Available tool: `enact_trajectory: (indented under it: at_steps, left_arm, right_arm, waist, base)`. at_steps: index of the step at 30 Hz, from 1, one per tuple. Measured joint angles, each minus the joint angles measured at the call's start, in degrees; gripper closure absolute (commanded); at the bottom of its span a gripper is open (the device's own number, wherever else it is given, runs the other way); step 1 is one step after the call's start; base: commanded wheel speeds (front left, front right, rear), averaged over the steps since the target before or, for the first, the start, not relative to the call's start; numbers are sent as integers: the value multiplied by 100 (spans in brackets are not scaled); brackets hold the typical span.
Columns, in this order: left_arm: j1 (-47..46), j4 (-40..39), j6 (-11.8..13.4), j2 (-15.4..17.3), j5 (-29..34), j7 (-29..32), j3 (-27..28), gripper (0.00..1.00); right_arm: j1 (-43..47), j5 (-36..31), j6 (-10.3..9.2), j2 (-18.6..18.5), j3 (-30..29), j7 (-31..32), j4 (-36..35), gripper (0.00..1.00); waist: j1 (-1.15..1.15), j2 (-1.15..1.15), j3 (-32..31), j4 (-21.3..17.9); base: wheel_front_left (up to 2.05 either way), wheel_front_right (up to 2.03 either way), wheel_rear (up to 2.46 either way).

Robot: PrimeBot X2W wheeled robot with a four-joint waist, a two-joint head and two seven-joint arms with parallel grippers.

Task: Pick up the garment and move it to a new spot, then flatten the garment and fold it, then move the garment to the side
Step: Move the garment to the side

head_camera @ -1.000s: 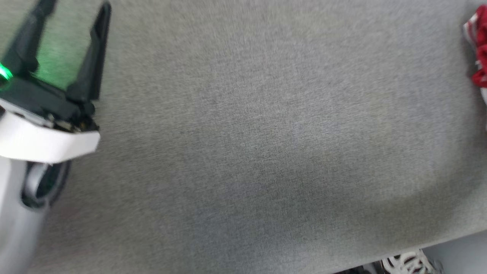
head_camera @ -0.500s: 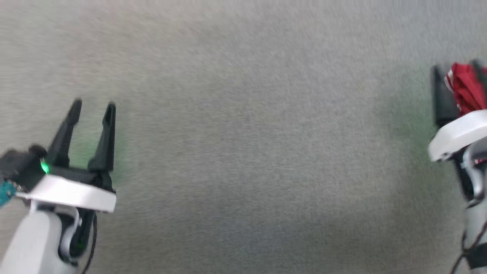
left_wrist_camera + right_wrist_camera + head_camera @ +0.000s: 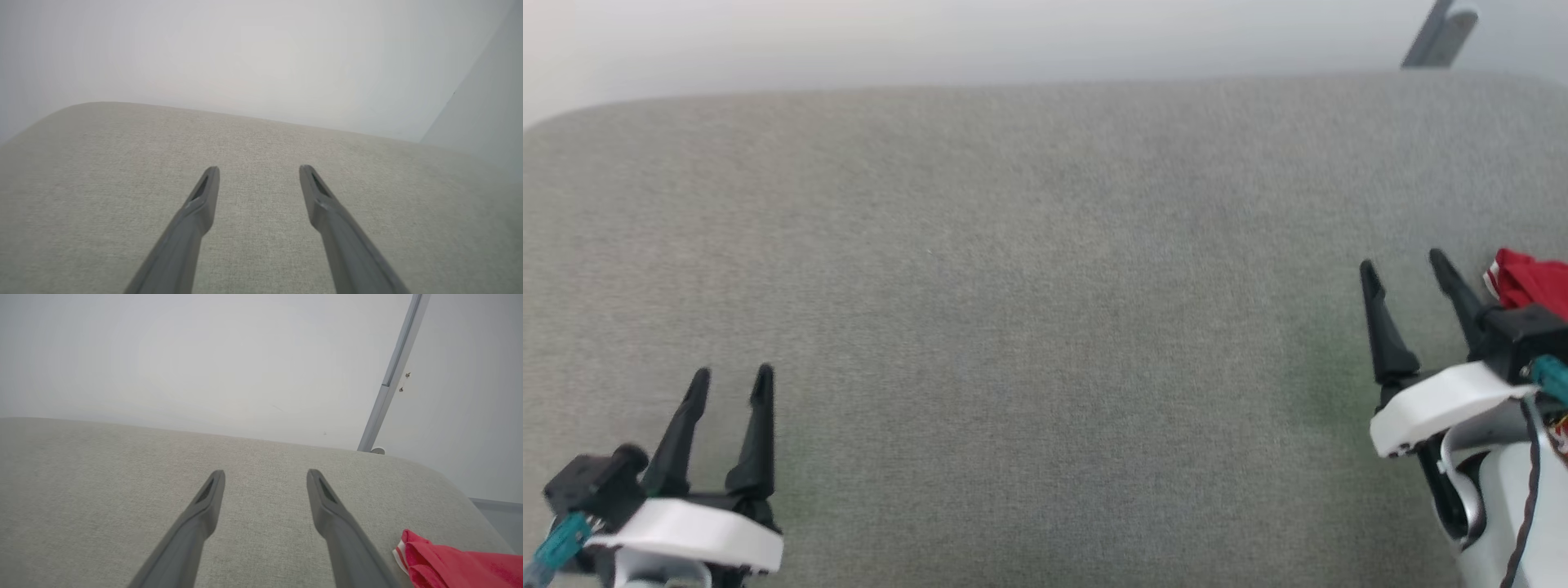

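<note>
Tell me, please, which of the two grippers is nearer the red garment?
The right gripper: the garment lies bunched just beside it, while the left gripper is far across the grey surface.

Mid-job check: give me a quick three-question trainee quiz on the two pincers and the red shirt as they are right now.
1. Fill in: the jaws of the left pincer stand ____ above the grey surface.
2. True or false: the right pincer is shut on the garment.
3. The garment lies: A) mid-surface; B) beside the left pincer; C) just right of the right pincer, at the head view's right edge.
Key: 1 open; 2 false; 3 C.
</note>
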Motion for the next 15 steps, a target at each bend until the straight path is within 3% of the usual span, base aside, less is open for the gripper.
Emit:
enact_trajectory:
  at_steps: [15]
  left_arm:
    - [927, -656, 0, -434, 299, 0, 709, 0]
  right_arm:
    - [791, 190, 0, 183, 66, -99, -628, 0]
  waist:
    - [0, 0, -475, -10]
  base:
    - [0, 0, 0]
